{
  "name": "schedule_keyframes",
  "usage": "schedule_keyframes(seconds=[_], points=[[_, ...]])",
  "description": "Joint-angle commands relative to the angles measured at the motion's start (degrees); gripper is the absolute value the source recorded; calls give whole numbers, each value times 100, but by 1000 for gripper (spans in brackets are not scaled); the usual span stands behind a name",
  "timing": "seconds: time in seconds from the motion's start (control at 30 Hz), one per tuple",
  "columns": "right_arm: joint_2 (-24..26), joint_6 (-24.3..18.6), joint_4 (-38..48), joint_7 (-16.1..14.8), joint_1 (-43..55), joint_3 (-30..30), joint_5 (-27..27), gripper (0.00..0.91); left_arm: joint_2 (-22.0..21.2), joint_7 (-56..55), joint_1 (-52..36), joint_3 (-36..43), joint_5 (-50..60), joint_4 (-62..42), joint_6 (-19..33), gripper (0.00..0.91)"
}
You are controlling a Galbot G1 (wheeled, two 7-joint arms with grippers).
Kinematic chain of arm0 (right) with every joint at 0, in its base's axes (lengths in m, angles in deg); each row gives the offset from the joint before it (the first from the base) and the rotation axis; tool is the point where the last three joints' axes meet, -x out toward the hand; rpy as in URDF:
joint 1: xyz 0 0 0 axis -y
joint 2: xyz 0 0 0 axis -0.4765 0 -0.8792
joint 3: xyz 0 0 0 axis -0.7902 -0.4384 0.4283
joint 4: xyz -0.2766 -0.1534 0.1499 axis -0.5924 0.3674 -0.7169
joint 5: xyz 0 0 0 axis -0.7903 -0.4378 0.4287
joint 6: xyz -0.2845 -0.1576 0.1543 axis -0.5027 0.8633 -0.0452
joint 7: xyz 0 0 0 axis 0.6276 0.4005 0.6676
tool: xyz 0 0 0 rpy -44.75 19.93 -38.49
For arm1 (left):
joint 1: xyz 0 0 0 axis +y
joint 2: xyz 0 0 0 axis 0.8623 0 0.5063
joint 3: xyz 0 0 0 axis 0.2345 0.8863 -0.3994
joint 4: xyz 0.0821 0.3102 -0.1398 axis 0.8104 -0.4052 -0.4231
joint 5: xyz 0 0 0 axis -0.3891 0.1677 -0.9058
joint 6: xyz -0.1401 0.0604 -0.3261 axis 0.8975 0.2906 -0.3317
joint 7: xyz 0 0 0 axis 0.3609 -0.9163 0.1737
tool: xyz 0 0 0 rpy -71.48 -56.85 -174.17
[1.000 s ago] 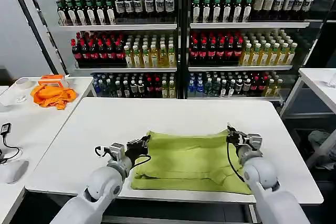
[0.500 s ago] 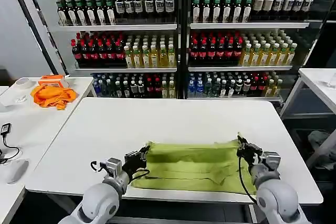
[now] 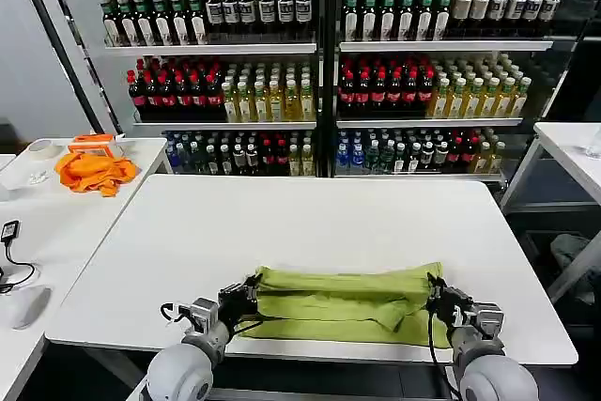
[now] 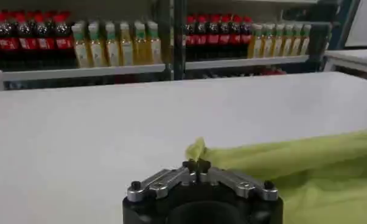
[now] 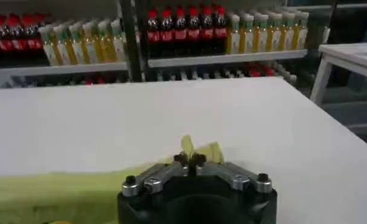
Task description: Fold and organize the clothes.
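Observation:
The light yellow-green T-shirt (image 3: 343, 302) lies folded into a long narrow band near the front edge of the white table (image 3: 310, 218). My left gripper (image 3: 246, 290) is shut on the shirt's left end, where a pinch of green cloth (image 4: 196, 148) pokes out past the fingertips of that gripper (image 4: 196, 164). At the opposite end my right gripper (image 3: 438, 290) is shut on the shirt's right corner, with a tuft of the cloth (image 5: 188, 145) standing up between the tips of this gripper (image 5: 190, 159). Both grippers sit low, close to the table top.
A bright orange cloth (image 3: 92, 171) lies on the side table to the left, beside a roll of tape (image 3: 41, 148). Shelves of bottles (image 3: 319, 72) stand behind the table. Another white table (image 3: 573, 152) is at the far right.
Both grippers have pulled back toward the table's front edge, drawing the shirt's far edge over itself. The shirt has gone from a broad spread to a narrow band.

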Motion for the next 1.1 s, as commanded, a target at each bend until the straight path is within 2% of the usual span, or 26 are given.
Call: schedule_keyframes(seconds=[0.03, 0.23, 0.47, 0.7, 0.73, 0.77, 0.8, 0.83, 1.1], points=[[-21, -295, -113, -96, -196, -4, -447, 907, -123, -67, 319, -68, 316, 145, 75, 907], [-48, -448, -367, -104, -463, 125, -520, 907, -373, -590, 841, -255, 279, 626, 249, 907], [-115, -497, -493, -95, -687, 269, -570, 907, -950, -798, 1048, -192, 863, 195, 581, 907], [-197, -469, -610, -80, -815, 247, -532, 907, -1273, -879, 901, -106, 1091, -108, 666, 907], [-203, -465, -620, -79, -822, 245, -525, 907, -1283, -880, 892, -97, 1099, -126, 671, 816], [-214, -468, -631, -79, -848, 246, -522, 907, -1304, -886, 882, -78, 1118, -171, 678, 464], [-216, -470, -635, -78, -857, 251, -522, 907, -1309, -885, 882, -60, 1133, -187, 680, 161], [-220, -472, -638, -78, -866, 256, -522, 907, -1316, -882, 882, -48, 1178, -223, 699, 10], [-236, -469, -745, -66, -935, 290, -514, 907, -1320, -851, 915, -29, 1316, -374, 821, 10]])
